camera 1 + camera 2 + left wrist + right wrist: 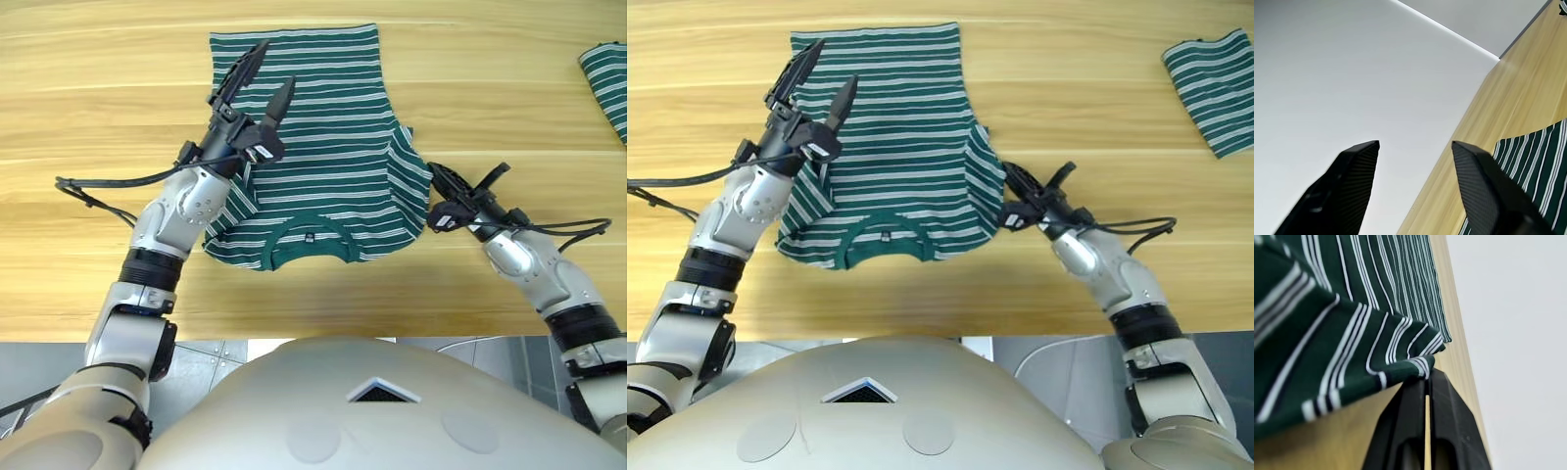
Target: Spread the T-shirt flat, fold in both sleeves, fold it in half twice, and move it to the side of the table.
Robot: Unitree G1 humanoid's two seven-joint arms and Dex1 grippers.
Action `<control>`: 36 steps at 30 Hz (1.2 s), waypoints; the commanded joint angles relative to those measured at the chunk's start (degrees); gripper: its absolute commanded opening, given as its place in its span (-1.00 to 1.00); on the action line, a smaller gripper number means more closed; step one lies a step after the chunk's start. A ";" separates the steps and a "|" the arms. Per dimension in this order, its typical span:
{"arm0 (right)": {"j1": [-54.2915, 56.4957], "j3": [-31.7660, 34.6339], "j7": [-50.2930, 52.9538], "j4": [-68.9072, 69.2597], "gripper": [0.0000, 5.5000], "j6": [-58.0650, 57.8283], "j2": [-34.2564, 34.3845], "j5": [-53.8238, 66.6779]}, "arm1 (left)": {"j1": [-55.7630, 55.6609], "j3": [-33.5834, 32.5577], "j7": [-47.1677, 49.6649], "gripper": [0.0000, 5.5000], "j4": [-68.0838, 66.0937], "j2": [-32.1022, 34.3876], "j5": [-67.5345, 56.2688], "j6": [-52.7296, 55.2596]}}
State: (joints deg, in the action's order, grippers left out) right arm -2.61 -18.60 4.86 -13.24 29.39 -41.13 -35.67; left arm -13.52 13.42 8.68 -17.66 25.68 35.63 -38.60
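Table [98,117]; right end effector [1426,374] pinches T-shirt [1327,333]

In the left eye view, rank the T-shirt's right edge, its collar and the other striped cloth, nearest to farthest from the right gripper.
1. T-shirt's right edge, pinched in the right gripper.
2. Collar, to the gripper's left, nearer the robot.
3. Other striped cloth, at the table's far right.
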 commanded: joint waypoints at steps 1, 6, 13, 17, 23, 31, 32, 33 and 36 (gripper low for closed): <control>0.89 0.51 -1.20 1.13 -0.99 1.00 1.22 0.28 | -0.80 -0.28 0.50 0.01 -0.87 0.19 -0.41 -0.45; 1.26 2.01 -3.29 4.01 -0.99 2.99 3.39 5.36 | -1.09 -0.17 1.18 0.01 -2.24 -0.10 -0.18 -0.75; 2.15 2.81 -4.86 3.77 -0.99 4.59 6.19 7.70 | -2.22 0.26 1.98 0.01 -4.44 -0.73 0.39 -1.35; 2.33 1.28 -5.91 2.99 -0.99 4.90 7.48 5.89 | -2.90 0.84 2.38 0.01 -5.54 -1.19 0.84 -1.69; 3.40 -0.48 -6.31 1.57 -0.99 5.06 10.14 3.85 | -3.59 1.39 2.78 0.01 -6.46 -1.58 0.75 -1.84; 4.56 -2.46 -6.61 -1.09 -0.99 5.33 12.07 1.65 | -4.66 2.19 3.58 0.01 -7.97 -1.98 0.82 -2.22; 4.78 -2.77 -6.57 -1.42 -0.99 5.36 12.31 1.44 | -4.71 2.23 3.66 0.01 -8.09 -1.97 0.82 -2.28; 4.95 -3.04 -6.68 -1.83 -0.99 5.39 12.48 1.36 | -4.84 2.30 3.75 0.01 -8.27 -2.03 0.85 -2.35; 5.24 -3.46 -6.68 -3.13 -0.99 5.36 12.74 0.77 | -5.19 2.49 3.86 0.01 -8.61 -2.18 0.97 -2.47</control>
State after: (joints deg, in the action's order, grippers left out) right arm 1.79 -21.71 -1.27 -15.39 34.50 -28.28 -34.40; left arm -17.61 15.34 12.29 -25.72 23.59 35.92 -40.93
